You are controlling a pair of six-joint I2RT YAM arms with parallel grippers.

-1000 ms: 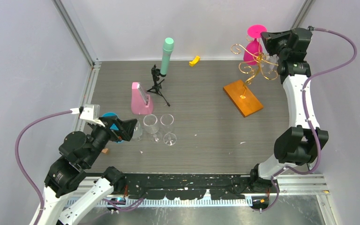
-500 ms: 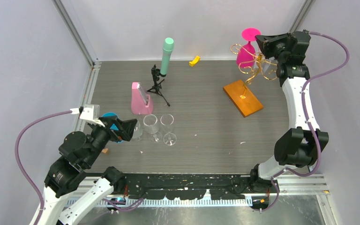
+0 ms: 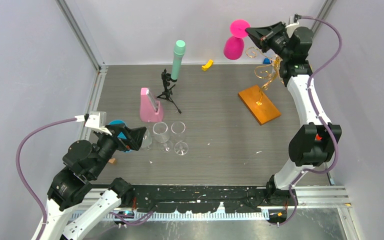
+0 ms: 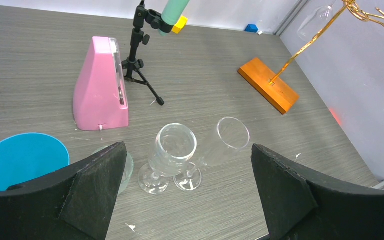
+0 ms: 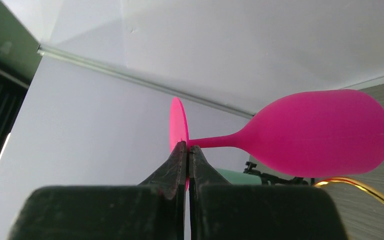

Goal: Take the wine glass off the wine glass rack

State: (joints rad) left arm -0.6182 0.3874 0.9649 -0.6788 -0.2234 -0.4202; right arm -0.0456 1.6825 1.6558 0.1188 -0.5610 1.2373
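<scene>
My right gripper (image 3: 252, 33) is shut on the flat foot of a pink wine glass (image 3: 234, 46) and holds it high in the air, left of the gold wire rack (image 3: 266, 70). The glass is clear of the rack's scroll arms. In the right wrist view the fingertips (image 5: 186, 148) pinch the foot edge, with the pink glass (image 5: 320, 132) stretching to the right. The rack stands on its orange wooden base (image 3: 259, 103) at the back right, also seen in the left wrist view (image 4: 270, 91). My left gripper (image 3: 132, 138) is open and empty at the near left.
Three clear stemmed glasses (image 3: 172, 136) stand mid-table, seen in the left wrist view (image 4: 172, 150). A pink metronome-like block (image 3: 149, 106), a black mini tripod holding a green cylinder (image 3: 177, 60), a blue disc (image 3: 116, 125), a yellow piece (image 3: 207, 64) and a small blue block (image 3: 266, 61) lie around.
My right gripper has carried the pink wine glass leftward and upward, off the rack's arms. The left arm has not moved.
</scene>
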